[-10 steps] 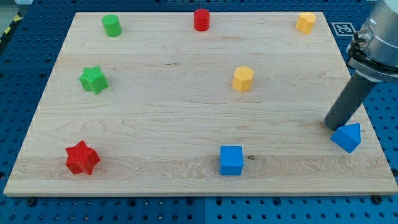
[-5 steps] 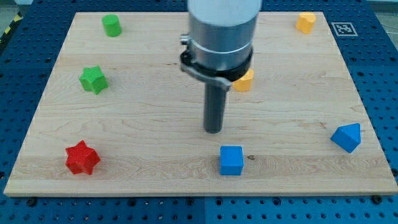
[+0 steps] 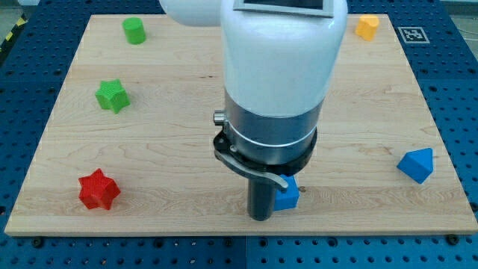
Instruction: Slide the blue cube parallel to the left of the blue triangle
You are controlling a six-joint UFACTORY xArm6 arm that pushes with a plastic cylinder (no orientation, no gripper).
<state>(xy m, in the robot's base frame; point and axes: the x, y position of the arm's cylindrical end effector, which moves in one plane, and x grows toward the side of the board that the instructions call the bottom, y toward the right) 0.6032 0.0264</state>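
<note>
Far to the left of my tip (image 3: 259, 217) sit the red star (image 3: 98, 189), the green star (image 3: 112, 96) and, further up, the green cylinder (image 3: 134, 31) — none of them in the way of this job. My tip stands near the bottom edge of the wooden board (image 3: 179, 149), and being a bare rod it grasps nothing; it can only push. The blue cube (image 3: 287, 196) lies just to the right of my tip, seemingly touching it, though the arm's body hides part of the cube and I cannot confirm contact. Well apart to the right, and slightly higher in the view, is the blue triangle (image 3: 416, 164). So the cube lies between my tip and the triangle — a rightward push, I judge, carries it towards the triangle's left side. At the top right sits a yellow block (image 3: 366, 26).
</note>
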